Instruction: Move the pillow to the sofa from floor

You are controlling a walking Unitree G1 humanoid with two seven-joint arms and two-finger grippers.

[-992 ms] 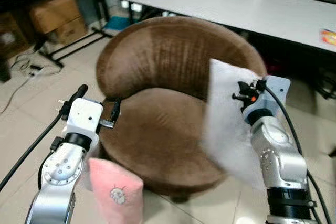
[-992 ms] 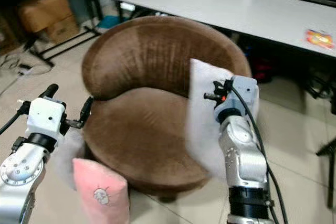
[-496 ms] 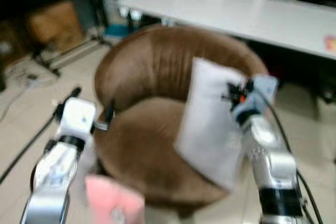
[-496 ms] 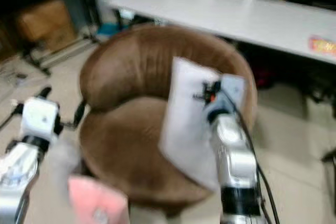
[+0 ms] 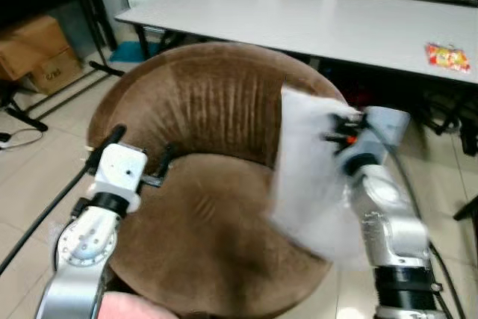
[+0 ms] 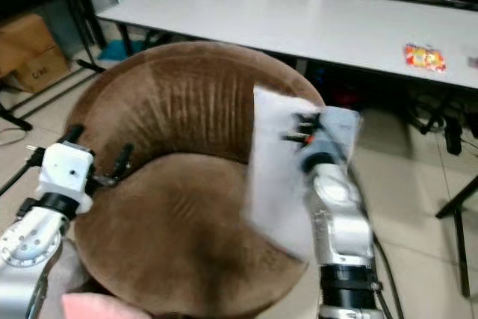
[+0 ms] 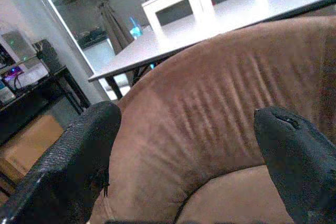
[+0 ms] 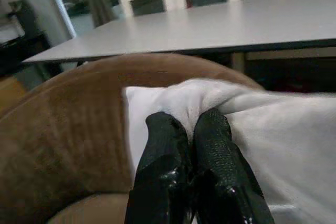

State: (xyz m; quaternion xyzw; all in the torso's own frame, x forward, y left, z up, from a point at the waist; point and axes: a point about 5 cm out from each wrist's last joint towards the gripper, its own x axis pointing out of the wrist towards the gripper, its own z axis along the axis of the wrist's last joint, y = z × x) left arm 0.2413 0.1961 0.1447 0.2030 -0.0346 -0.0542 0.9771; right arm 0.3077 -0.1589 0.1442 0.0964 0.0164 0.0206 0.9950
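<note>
Your right pincer (image 8: 191, 145) is clenched on the white pillow (image 5: 310, 177); in the right wrist view both black fingers (image 8: 163, 156) pinch a fold of the fabric at its upper edge. The pillow hangs down from this pincer, in the air, over the right part of the brown sofa (image 5: 202, 207), a round armchair with a curved back. The lower corner of the pillow is blurred, so you cannot tell if it touches the seat.

Your left pincer (image 7: 184, 145) is released: its two fingers stand wide apart with only the sofa's back between them. It is at the left rim of the sofa, well apart from the pillow.

Below your left arm, a pink pillow (image 5: 138, 308) shows at the sofa's front edge. Beyond both pincers, behind the sofa, stands a long white table (image 5: 299, 20) with a small colourful packet (image 5: 448, 56) on it.
</note>
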